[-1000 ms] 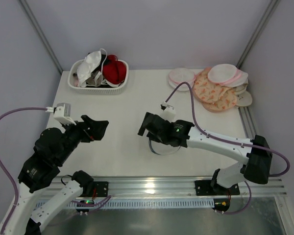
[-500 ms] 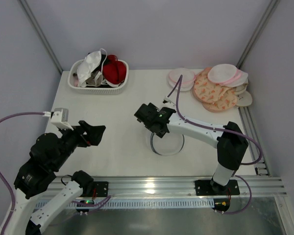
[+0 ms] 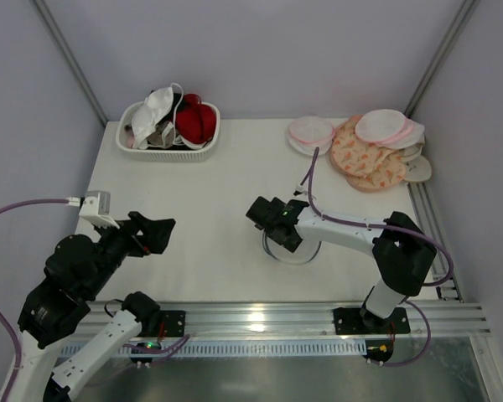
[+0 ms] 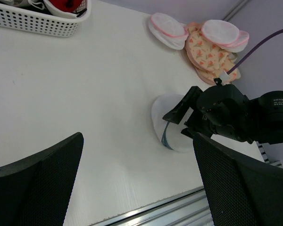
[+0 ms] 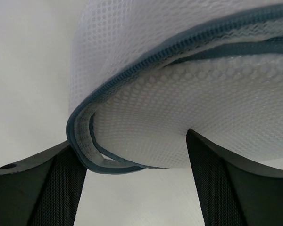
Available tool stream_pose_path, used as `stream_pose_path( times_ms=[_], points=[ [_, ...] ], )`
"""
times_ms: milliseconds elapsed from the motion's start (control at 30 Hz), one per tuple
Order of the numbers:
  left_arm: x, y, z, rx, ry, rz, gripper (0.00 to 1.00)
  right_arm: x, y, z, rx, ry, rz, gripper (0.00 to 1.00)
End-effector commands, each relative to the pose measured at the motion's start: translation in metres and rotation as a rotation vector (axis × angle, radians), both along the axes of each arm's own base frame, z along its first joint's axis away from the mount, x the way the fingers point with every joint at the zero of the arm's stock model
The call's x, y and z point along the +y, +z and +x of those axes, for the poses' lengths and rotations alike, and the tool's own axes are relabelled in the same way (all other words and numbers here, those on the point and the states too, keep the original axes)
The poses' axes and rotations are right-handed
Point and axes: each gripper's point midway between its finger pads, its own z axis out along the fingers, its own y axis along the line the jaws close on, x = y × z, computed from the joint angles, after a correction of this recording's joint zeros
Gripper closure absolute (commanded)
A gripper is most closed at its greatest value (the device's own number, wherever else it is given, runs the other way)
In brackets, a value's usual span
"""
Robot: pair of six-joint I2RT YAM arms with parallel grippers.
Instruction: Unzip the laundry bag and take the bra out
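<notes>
Vs 1 s ago: R arm's elbow has swung in toward centre, and R fingers [image 3: 274, 229] sit lower, on the laundry bag [image 3: 295, 249]. Bag lies mid-table [image 3: 210, 180], a bit further R than before. L fingers [image 3: 155, 233] have pulled back toward the near edge, wide open, holding nothing. Basket [image 3: 169, 149] back L, pink-rimmed pouches [image 3: 310, 131] & peach pouches [image 3: 365, 159] back R: unchanged. Top cam hides much of the bag under the arm. R wrist cam shows R fingers spread apart, straddling the mesh edge w/ its dark zipper [image 5: 179, 44]; can't tell if it's unzipped. L wrist cam shows the bag as a pale disc flat on table.
</notes>
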Motion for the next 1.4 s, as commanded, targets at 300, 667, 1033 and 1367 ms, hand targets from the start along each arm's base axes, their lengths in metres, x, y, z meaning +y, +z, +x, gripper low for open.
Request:
stream_pose_path(
  times_ms=[300, 667, 1033, 1367],
  points=[
    [-0.004, 0.005, 0.000, 0.001, -0.011, -0.025, 0.01, -0.003, 0.012, 0.022, -0.089, 0.110, -0.012, 0.96],
    [-0.012, 0.005, 0.001, 0.017, -0.034, -0.050, 0.01, -0.055, 0.105, 0.044, -0.063, 0.525, -0.593, 0.96],
    [-0.024, 0.004, 0.010, 0.032, -0.058, -0.061, 0.01, -0.191, 0.207, 0.114, -0.168, 0.236, -0.727, 0.96],
    [-0.026, 0.004, 0.018, 0.038, -0.040, -0.062, 0.00, -0.327, 0.274, 0.162, -0.197, -0.134, -0.842, 0.96]
  ],
)
